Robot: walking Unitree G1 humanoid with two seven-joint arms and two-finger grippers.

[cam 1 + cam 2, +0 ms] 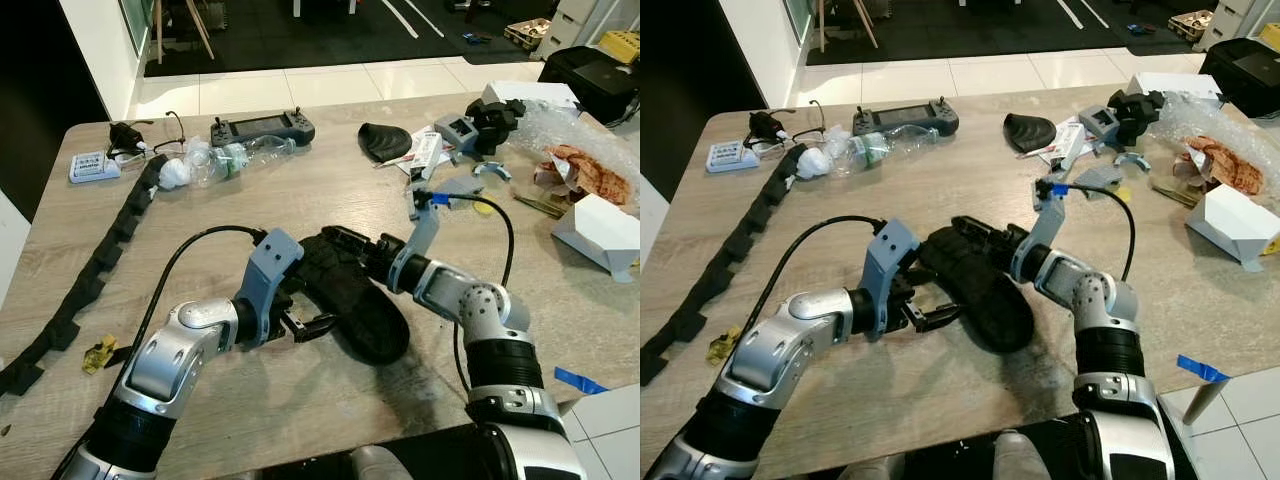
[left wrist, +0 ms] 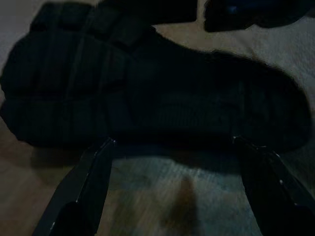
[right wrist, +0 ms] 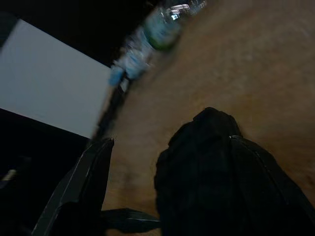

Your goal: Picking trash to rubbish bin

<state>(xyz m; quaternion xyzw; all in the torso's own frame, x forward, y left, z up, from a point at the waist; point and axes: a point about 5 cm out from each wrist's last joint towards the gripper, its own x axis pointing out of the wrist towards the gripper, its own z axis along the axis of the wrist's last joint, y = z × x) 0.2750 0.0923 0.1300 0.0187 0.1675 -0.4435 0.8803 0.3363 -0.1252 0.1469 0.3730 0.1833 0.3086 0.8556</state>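
A black shoe (image 1: 355, 295) lies sole-up in the middle of the wooden table (image 1: 300, 200). My left gripper (image 1: 312, 325) is open just beside the shoe's near left edge; in the left wrist view its fingers (image 2: 93, 187) stand apart with the ribbed sole (image 2: 147, 93) beyond them. My right gripper (image 1: 350, 242) is open over the shoe's far end; in the right wrist view the shoe (image 3: 216, 177) sits between its fingers (image 3: 81, 189). A crushed plastic bottle (image 1: 240, 158) lies at the back left.
A black foam strip (image 1: 100, 260) runs along the left side. A controller (image 1: 262, 127), a black cap (image 1: 385, 140), a white box (image 1: 605, 232) and an orange wrapper (image 1: 590, 172) lie around the back and right. A yellow scrap (image 1: 100, 353) lies front left.
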